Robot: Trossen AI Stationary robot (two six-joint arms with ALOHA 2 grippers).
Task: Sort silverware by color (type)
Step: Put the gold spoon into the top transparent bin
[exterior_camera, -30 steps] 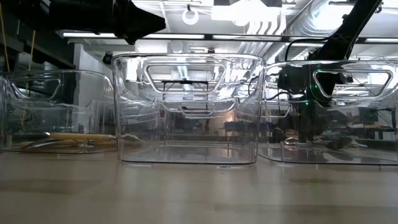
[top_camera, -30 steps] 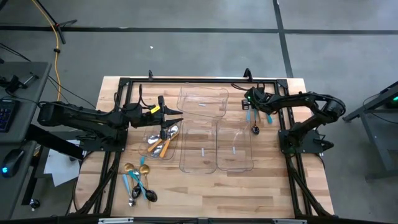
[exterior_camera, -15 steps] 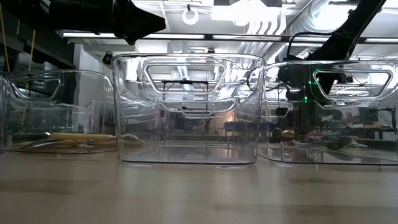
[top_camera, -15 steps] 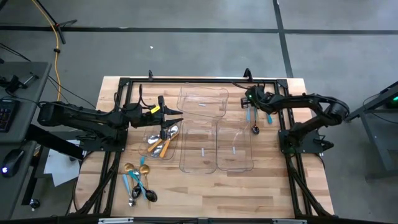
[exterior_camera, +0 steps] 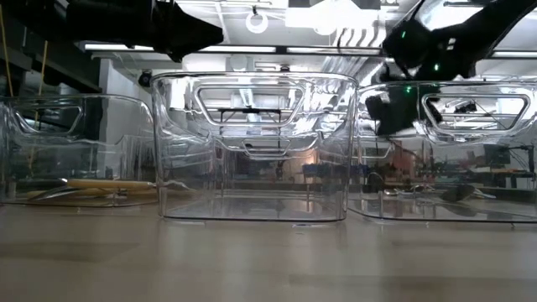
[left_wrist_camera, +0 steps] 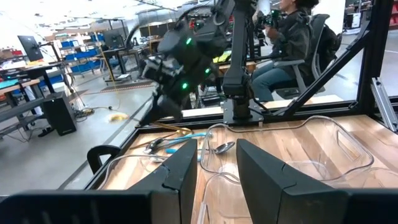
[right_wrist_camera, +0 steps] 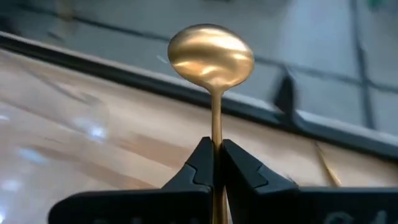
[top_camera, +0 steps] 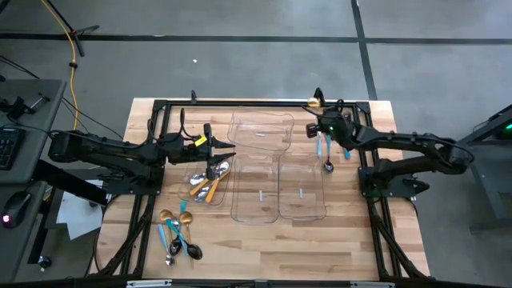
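Cutlery [top_camera: 178, 236] heaped near left, unsorted: two gold bowls visible among teal and blue handles, full count unclear. Past that, four clear trays [top_camera: 260, 214]; only the left tray [top_camera: 194, 189] loaded, with a few silver and orange-toned pieces. Left gripper [left_wrist_camera: 214, 171] poised over that tray, fingers apart, empty. Right of the trays, at least four loose pieces [top_camera: 328, 152]: three blue-handled, one gold. Farthest, right gripper [right_wrist_camera: 214, 165] pinched tight on the stem of one gold spoon [right_wrist_camera: 211, 53], raised above the far right of the table. Probably mid-carry toward a tray. Next calls for swinging left over an empty tray, lowering, then letting go.
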